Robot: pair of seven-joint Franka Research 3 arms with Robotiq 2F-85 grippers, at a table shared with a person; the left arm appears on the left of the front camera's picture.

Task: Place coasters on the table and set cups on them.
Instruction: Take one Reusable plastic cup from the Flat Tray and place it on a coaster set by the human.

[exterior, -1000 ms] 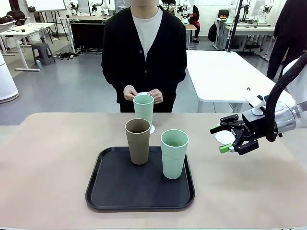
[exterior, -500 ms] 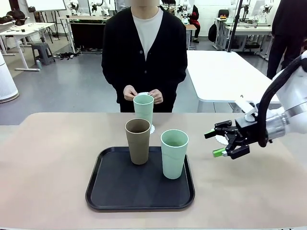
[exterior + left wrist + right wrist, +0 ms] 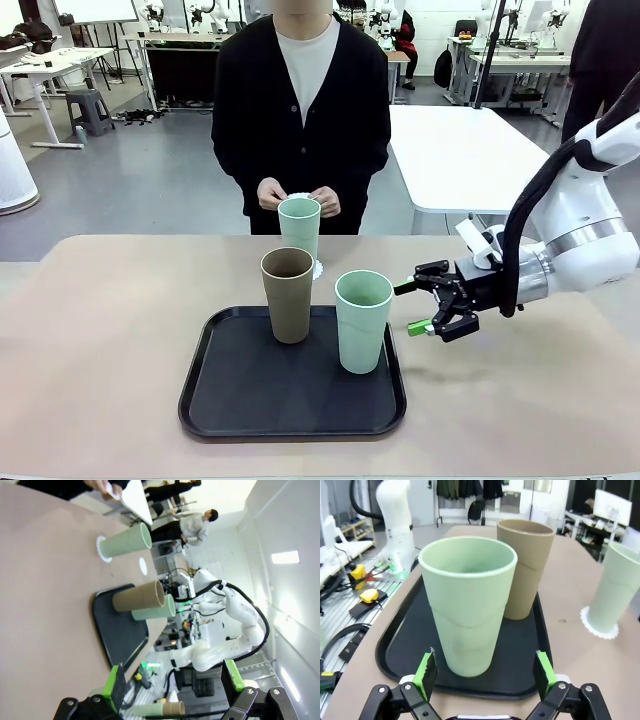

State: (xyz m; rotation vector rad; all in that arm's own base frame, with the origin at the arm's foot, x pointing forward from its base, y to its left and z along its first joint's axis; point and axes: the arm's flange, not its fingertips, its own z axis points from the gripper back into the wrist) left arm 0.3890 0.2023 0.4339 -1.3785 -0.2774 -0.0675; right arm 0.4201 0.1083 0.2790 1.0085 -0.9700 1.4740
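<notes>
A: Where are the cups (image 3: 288, 293)?
B: Two on the black tray (image 3: 230, 400), one on a coaster (image 3: 318, 269) on the tabletop (image 3: 100, 330). Right gripper (image 3: 409, 309) spread beside the nearest green cup (image 3: 363, 320); left gripper (image 3: 175, 680) also spread

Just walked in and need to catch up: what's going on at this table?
The right gripper, open, sits just beside the near mint cup on the black tray, not gripping it. The tan cup stands on the tray too. The far mint cup already stands on a coaster on the table. The person holds another coaster in both hands.
</notes>
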